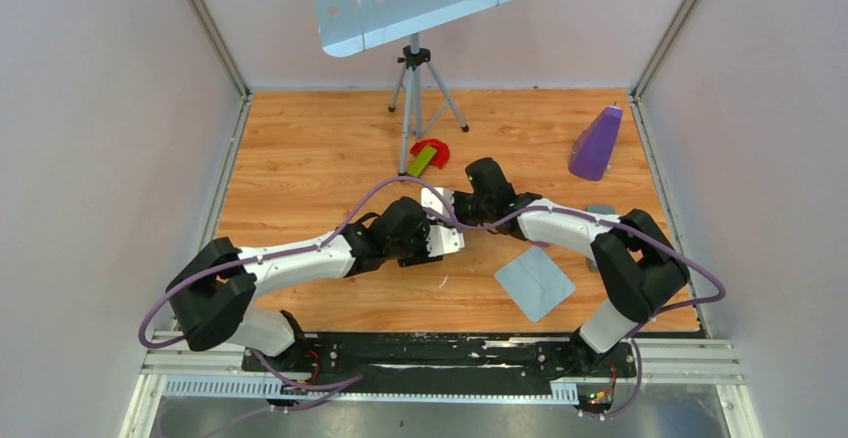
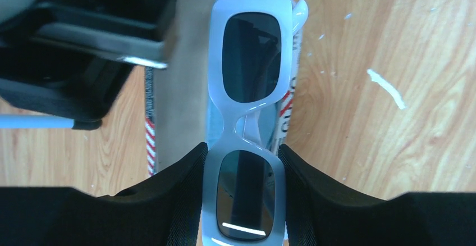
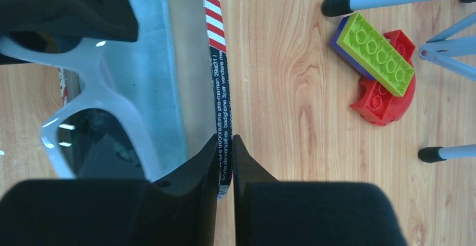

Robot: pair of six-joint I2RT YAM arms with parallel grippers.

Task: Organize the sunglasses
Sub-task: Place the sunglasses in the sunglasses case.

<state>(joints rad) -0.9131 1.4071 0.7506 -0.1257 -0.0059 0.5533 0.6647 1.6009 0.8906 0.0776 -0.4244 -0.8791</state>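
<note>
**glasses held over the open case, not yet let go**

the left gripper (image 2: 242, 167) pinches the sunglasses (image 2: 238, 128) across one lens, a finger on either long edge of the pale frame. in the left wrist view they run up the centre of the frame, lengthwise over the blue cloth in the case (image 2: 182, 89). whether they already rest on the cloth or hang just above it, i cannot tell.

the right gripper (image 3: 225, 145), at the lower middle of its own view, is pressed nearly together on the striped, printed rim of the case, which looks like steadying it open.

so the step in hand seems to be the placing. the next move likely calls for settling the glasses square inside the rim, spreading the left fingers and lifting out without dragging the frame, then closing the case.
</note>
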